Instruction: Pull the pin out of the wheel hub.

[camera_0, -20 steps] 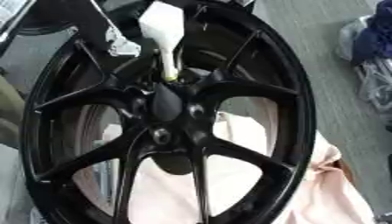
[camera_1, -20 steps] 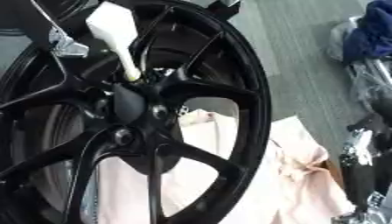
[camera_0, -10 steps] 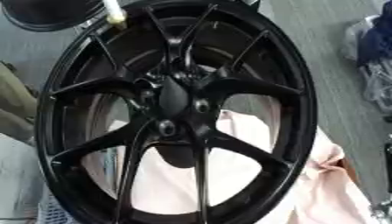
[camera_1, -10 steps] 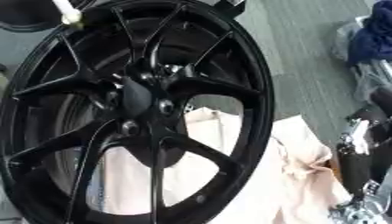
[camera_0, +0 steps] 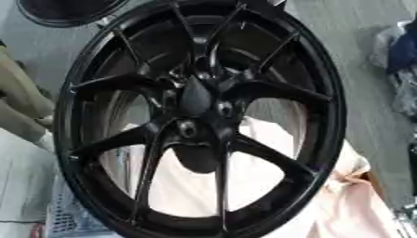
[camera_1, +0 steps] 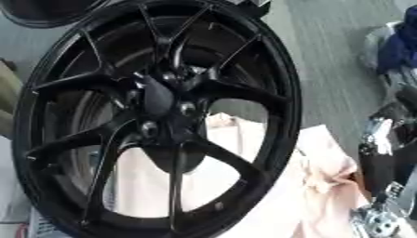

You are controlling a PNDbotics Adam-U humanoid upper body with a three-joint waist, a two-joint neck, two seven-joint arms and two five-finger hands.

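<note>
Left eye view, near to far: pale pink cloth at bottom edge, lying under and beside wheel. Black multi-spoke wheel hub fills centre, rim tilted; bolt holes round hub, no pin seen in any. Right eye view: robot arm, silver and black, at right edge; hand state cannot tell. Grey floor beyond; second dark rim top-left corner.
</note>
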